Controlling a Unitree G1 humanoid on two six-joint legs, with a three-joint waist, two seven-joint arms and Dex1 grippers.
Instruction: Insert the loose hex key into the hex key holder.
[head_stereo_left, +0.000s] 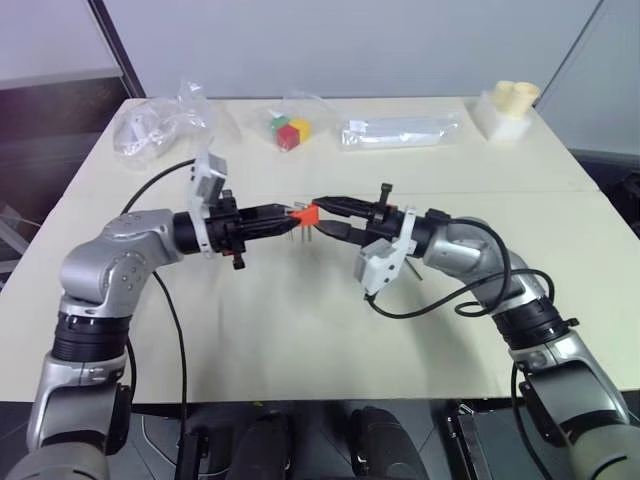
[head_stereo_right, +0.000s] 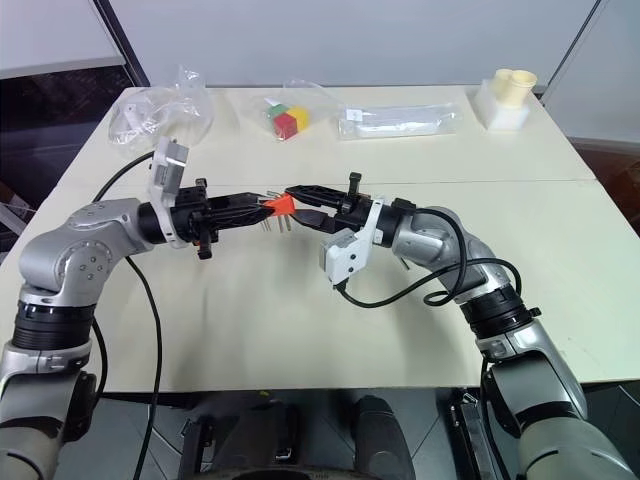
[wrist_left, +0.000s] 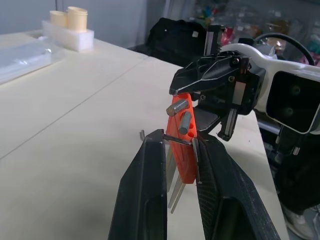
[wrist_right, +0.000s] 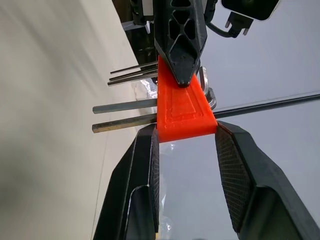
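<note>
left gripper (head_stereo_left: 290, 222) clamps tight on the small orange-red plastic hex key holder (head_stereo_left: 306, 215) above the wide cream table (head_stereo_left: 300, 330); right gripper (head_stereo_left: 322, 218) meets it, black fingers (wrist_right: 235, 175) about half spread, touching the block's end. thin dark metal loose hex key (wrist_left: 176, 140) lies on the table, below the right gripper.

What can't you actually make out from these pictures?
- Left wrist view: a thin rod, one of the holder's keys, crosses the holder. The left end effector hides which slot it sits in.
- Head views: the holder's keys are too small to count.
- Head views: the far bag is crumpled plastic, its contents unclear.
</note>
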